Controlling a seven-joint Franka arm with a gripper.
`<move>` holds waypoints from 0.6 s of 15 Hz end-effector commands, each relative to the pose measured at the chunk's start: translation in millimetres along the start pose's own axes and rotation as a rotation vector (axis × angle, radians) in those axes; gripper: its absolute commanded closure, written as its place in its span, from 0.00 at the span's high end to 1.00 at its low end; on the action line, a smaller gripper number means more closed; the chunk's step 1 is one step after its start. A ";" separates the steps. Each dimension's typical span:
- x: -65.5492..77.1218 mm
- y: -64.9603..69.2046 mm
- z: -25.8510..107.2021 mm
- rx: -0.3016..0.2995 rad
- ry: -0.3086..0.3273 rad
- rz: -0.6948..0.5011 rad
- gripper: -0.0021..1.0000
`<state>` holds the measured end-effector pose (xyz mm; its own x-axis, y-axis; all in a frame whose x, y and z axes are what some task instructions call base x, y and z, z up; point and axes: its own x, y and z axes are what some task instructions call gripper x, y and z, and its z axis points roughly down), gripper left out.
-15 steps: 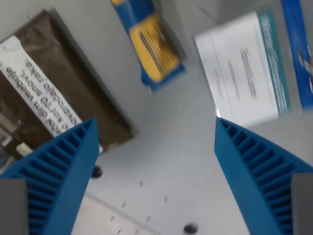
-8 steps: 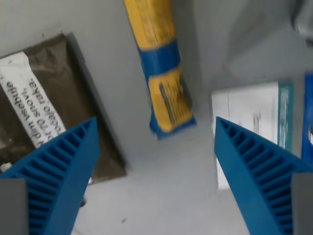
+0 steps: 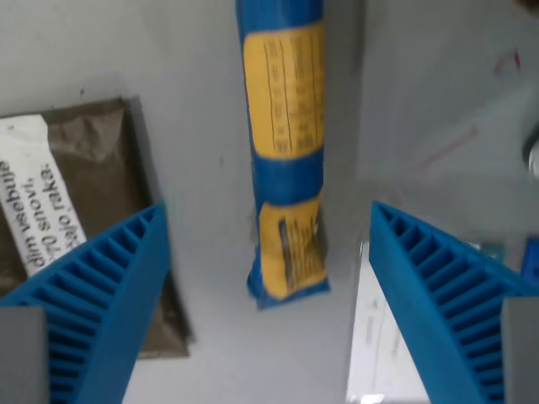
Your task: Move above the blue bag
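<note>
The gripper [image 3: 269,278] hangs with its 2 ribbed blue fingers [image 3: 101,295] spread wide apart and nothing between them. In the gap, on the grey bench [image 3: 438,101], lies the blue bag [image 3: 283,151]: a long, narrow blue packet with yellow label panels, running from the top edge of the wrist view down to a sealed end about midway between the fingers. That end is nearly centred side to side, but most of the bag's length lies toward the top of the view, so I judge the step is not quite done. To finish it well, carry the gripper along the bag's long axis until its middle sits between the fingers, keep height, and leave the fingers apart. A brown packet [image 3: 76,210] with a white label lies beside the bag at the wrist view's left, a white sheet [image 3: 383,337] at the lower right; neither should become the centring target.
</note>
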<state>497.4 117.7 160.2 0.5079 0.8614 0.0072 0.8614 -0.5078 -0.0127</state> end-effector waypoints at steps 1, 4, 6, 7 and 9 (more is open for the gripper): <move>9.9 7.4 5.3 0.070 0.057 -0.174 1.00; 13.5 9.4 9.2 0.068 0.057 -0.157 1.00; 14.7 10.2 10.7 0.066 0.057 -0.140 1.00; 15.0 10.4 11.2 0.065 0.057 -0.132 1.00; 15.2 10.9 11.7 0.065 0.056 -0.115 1.00</move>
<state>507.9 123.2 149.0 0.4469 0.8945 0.0097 0.8945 -0.4467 -0.0156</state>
